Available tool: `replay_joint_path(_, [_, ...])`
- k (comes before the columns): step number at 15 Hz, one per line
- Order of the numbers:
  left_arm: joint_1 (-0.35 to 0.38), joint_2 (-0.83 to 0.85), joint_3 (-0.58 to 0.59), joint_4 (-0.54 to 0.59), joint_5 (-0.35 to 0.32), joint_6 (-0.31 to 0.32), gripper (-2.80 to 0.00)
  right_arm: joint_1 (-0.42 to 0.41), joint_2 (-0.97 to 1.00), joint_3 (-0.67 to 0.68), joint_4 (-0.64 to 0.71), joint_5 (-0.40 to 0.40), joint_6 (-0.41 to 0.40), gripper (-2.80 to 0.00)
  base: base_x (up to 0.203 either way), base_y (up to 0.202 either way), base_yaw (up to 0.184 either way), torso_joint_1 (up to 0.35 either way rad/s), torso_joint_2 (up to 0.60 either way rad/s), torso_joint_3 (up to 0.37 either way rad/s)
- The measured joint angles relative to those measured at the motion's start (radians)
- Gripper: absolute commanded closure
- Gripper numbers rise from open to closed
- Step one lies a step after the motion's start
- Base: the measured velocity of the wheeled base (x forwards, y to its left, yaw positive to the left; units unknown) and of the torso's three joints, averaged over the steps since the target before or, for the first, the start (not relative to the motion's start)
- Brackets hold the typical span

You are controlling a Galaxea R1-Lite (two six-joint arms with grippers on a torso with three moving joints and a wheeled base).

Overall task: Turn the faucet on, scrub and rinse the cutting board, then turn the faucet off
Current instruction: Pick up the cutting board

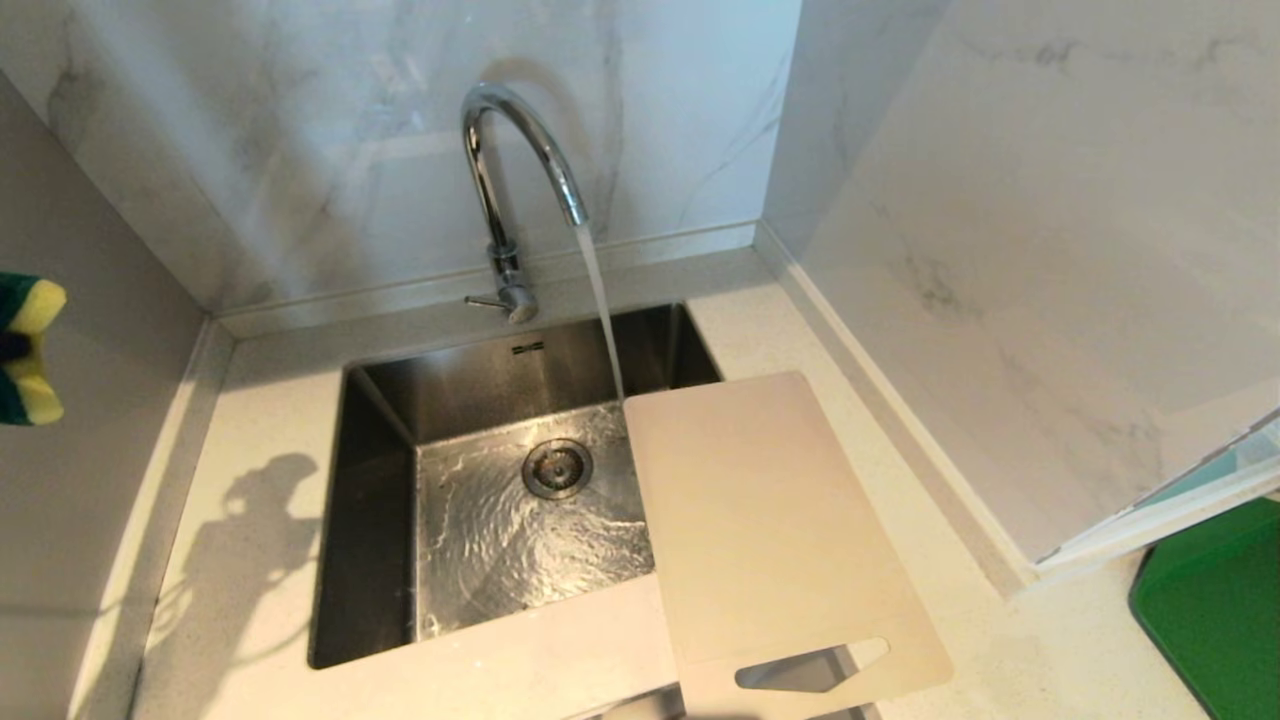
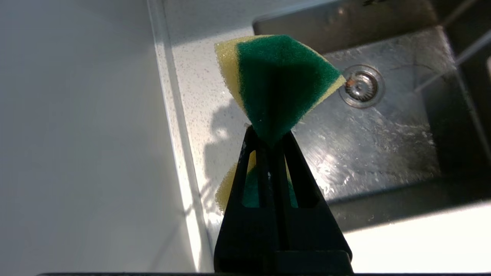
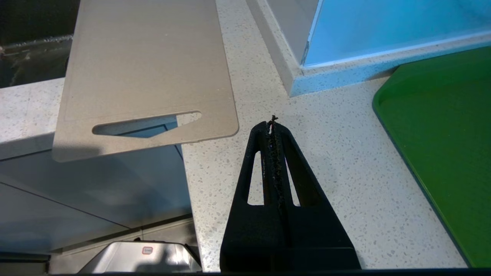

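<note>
- Cutting board (image 1: 770,520) lies on the counter (image 1: 260,560) at the sink's (image 1: 380,520) right rim, far end over the basin, handle slot past the counter's front edge
- Faucet (image 1: 515,190) runs; I see its stream landing just beside the board's far corner
- Left gripper (image 2: 268,134) is clamped on a green-and-yellow sponge (image 2: 278,80), left of the sink, above the counter
- Right gripper (image 3: 273,128) sits pressed together, empty, between the board and a green tray (image 3: 445,130)

Sponge (image 1: 28,350), perhaps half, off-frame
</note>
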Motion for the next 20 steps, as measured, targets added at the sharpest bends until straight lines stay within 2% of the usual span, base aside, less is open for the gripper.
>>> replay_joint_path(3, [0.035, -0.180, 0.138, 0.002, -0.048, 0.012, 0.00, 0.000, 0.000, 0.000, 0.000, 0.000, 0.000, 0.00, 0.000, 0.000, 0.000, 0.000, 0.00, 0.000])
replay_joint_path(7, [0.075, -0.462, 0.364, 0.072, -0.119, 0.020, 0.00, 0.000, 0.000, 0.000, 0.000, 0.000, 0.000, 0.00, 0.000, 0.000, 0.000, 0.000, 0.00, 0.000])
replay_joint_path(9, [0.085, -0.591, 0.496, 0.080, -0.133, 0.025, 0.00, 0.000, 0.000, 0.000, 0.000, 0.000, 0.000, 0.00, 0.000, 0.000, 0.000, 0.000, 0.00, 0.000])
replay_joint_path(12, [0.082, -0.750, 0.679, 0.044, -0.127, 0.040, 0.00, 0.000, 0.000, 0.000, 0.000, 0.000, 0.000, 0.00, 0.000, 0.000, 0.000, 0.000, 0.00, 0.000])
replay_joint_path(15, [0.073, -0.828, 0.829, -0.063, -0.099, 0.054, 0.00, 0.000, 0.000, 0.000, 0.000, 0.000, -0.001, 0.00, 0.000, 0.000, 0.000, 0.000, 0.00, 0.000])
replay_joint_path(17, [0.041, -0.853, 0.886, -0.136, -0.085, 0.055, 0.00, 0.000, 0.000, 0.000, 0.000, 0.000, 0.000, 0.00, 0.000, 0.000, 0.000, 0.000, 0.00, 0.000])
replay_joint_path(20, [-0.006, -0.955, 0.942, -0.102, -0.042, 0.083, 0.00, 0.000, 0.000, 0.000, 0.000, 0.000, 0.000, 0.00, 0.000, 0.000, 0.000, 0.000, 0.00, 0.000])
